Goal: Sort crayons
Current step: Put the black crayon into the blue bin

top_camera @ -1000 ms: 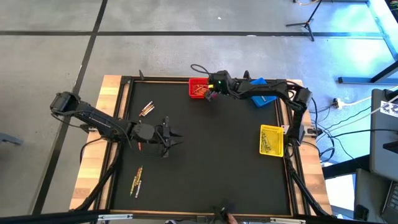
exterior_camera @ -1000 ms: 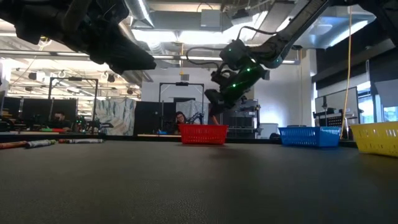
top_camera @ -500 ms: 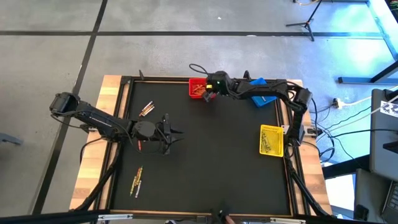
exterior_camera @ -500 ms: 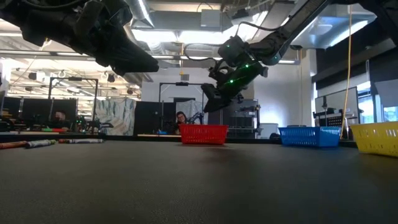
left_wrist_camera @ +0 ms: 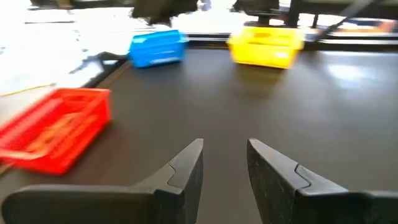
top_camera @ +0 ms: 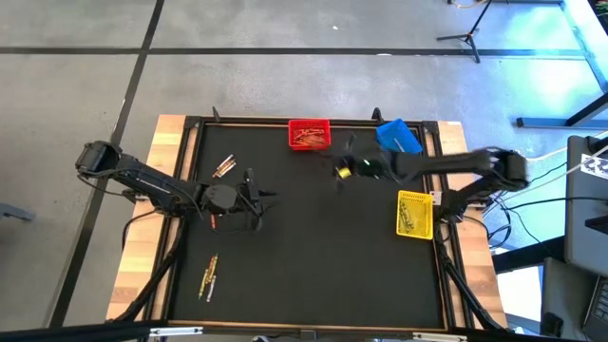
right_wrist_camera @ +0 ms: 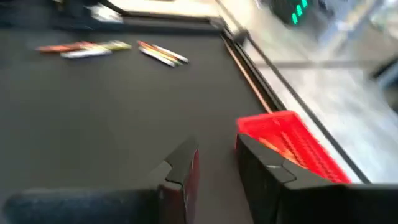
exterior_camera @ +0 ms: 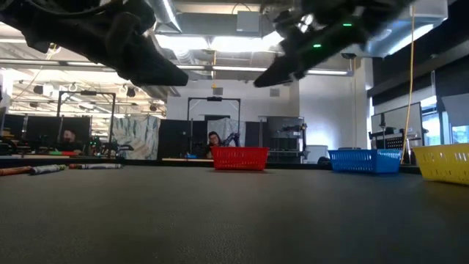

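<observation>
Loose crayons lie flat on the black mat in three groups, one far left, one middle left and one near left (top_camera: 209, 275); they also show in the right wrist view (right_wrist_camera: 84, 48) and the low view (exterior_camera: 44, 169). More crayons lie in the red bin (top_camera: 309, 134) and the yellow bin (top_camera: 414, 213). My left gripper (top_camera: 271, 199) hovers open and empty over the mat's left half, right of the far group; its wrist view shows the parted fingers (left_wrist_camera: 225, 146). My right gripper (top_camera: 338, 171) hovers open and empty (right_wrist_camera: 216, 148) on the near side of the red bin.
A blue bin (top_camera: 399, 136) stands at the far right, beside the red bin. The yellow bin stands against the right edge. The middle group of crayons, one of them red, lies under my left arm. A raised frame (top_camera: 190, 142) borders the mat. Bare mat (top_camera: 323, 256) lies at the centre and near side.
My right gripper has left its place above the red bin and swung toward the table's near and right side, and it rises in the low view. My left gripper has drifted slightly toward the far edge. The crayon my right gripper held is now in the red bin.
</observation>
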Tool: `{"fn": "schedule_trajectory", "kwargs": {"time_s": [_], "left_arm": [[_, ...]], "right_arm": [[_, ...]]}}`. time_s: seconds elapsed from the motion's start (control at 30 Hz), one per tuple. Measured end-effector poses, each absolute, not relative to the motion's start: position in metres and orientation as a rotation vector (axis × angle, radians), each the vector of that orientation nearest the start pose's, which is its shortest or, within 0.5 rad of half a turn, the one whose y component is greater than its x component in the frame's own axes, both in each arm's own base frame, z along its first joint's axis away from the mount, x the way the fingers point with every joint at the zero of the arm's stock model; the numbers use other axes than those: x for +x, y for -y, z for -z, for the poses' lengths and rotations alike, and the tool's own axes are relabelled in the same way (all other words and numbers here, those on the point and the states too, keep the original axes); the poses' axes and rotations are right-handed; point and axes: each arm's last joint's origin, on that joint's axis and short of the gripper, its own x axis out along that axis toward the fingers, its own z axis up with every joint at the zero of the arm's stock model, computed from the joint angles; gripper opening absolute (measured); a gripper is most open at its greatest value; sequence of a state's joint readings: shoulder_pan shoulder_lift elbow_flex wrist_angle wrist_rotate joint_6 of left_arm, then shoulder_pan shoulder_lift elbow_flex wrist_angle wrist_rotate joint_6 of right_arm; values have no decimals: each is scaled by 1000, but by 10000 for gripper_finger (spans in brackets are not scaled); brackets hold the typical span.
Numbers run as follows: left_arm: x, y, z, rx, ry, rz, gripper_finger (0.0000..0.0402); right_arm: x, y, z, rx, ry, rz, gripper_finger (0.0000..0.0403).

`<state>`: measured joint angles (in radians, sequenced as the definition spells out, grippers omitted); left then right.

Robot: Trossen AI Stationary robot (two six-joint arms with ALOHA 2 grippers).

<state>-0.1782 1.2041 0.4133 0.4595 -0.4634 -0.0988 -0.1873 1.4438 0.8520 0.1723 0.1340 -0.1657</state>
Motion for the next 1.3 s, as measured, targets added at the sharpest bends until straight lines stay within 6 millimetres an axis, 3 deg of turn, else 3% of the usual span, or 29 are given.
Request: {"fn": "schedule_trajectory", "kwargs": {"time_s": [0.1, 0.23, 0.37, 0.57, 0.8, 1.03, 1.3], "left_arm": [[227, 20, -188, 16, -293, -434, 115], [226, -2, -185, -17, -312, -585, 115], [225, -41, -186, -26, -452, -718, 115], [220, -87, -210, -109, -671, -758, 117], [192, -124, -226, -260, -911, -954, 143], [168, -153, -202, -477, -1095, -945, 141], [157, -180, -171, -519, -1259, -969, 141]], "right_arm": [[283, 40, -228, -184, -347, 203, 106], [265, 27, -223, -212, -249, 143, 106], [262, 18, -229, -216, -209, 80, 106], [262, 1, -237, -273, -145, -9, 106], [244, -22, -257, -279, -93, -98, 106], [237, -34, -256, -284, -134, -124, 106], [237, -30, -255, -294, -164, -27, 106]]}}
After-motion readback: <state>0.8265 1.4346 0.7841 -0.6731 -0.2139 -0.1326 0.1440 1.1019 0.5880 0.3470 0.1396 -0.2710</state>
